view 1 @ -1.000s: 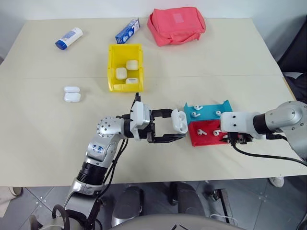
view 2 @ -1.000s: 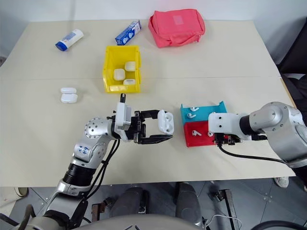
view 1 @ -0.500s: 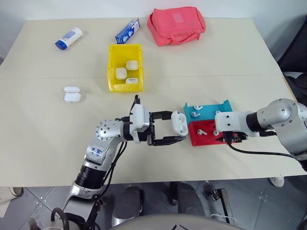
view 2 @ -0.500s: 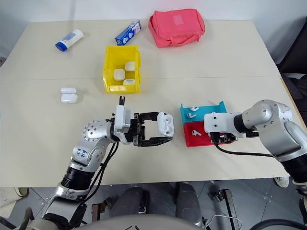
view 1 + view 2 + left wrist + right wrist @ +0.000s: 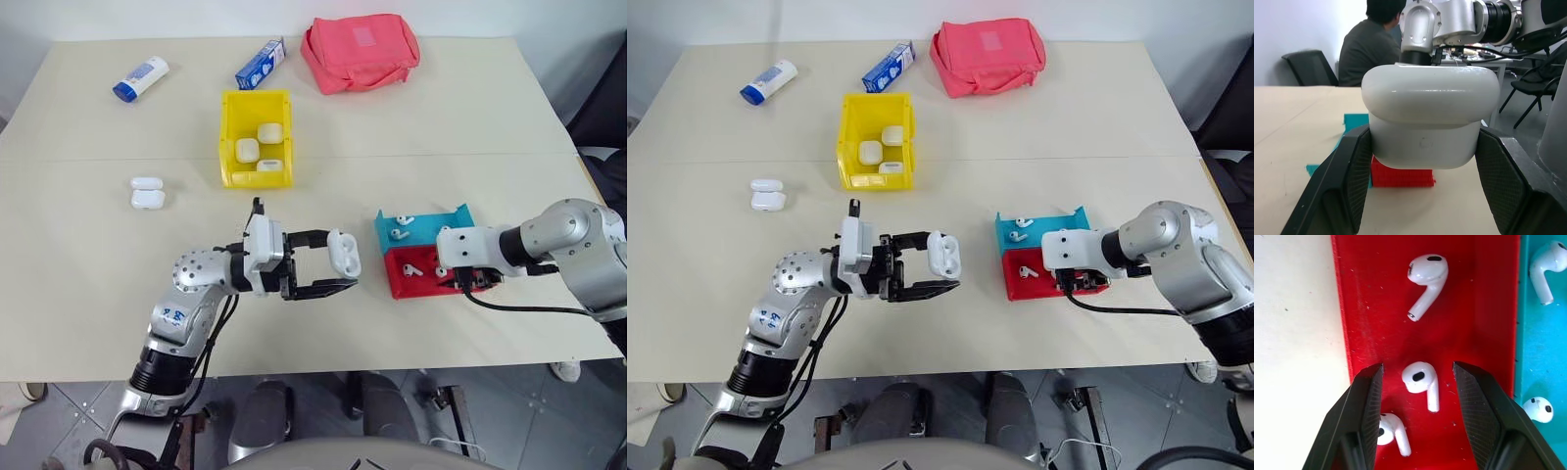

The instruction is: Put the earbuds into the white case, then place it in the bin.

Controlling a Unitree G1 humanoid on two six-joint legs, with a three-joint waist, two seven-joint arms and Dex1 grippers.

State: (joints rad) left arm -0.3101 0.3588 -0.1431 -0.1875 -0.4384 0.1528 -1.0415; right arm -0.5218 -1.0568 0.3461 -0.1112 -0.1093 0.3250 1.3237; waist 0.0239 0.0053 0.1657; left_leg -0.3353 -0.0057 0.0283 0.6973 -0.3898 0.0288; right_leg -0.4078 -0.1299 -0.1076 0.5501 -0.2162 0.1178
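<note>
My left gripper (image 5: 336, 265) is shut on a white case (image 5: 344, 254), holding it above the table left of the trays; the case (image 5: 1430, 117) sits between both black fingers (image 5: 1347, 181). My right gripper (image 5: 1418, 374) points down, open, over the red tray (image 5: 400, 285), with one earbud (image 5: 1421, 380) lying between its fingers. Two more earbuds (image 5: 1426, 271) lie in the red tray, others in the blue tray (image 5: 436, 226). The yellow bin (image 5: 227, 137) stands further back and holds three cases (image 5: 247, 150).
Another white case (image 5: 147, 192) lies on the table at the left. At the back are a pink pouch (image 5: 361, 49), a blue box (image 5: 261, 63) and a white-and-blue tube (image 5: 140, 78). A seated person (image 5: 1369, 44) shows beyond the table.
My left gripper has carried the white case to the left, away from the trays. The right gripper stays over the red tray.
</note>
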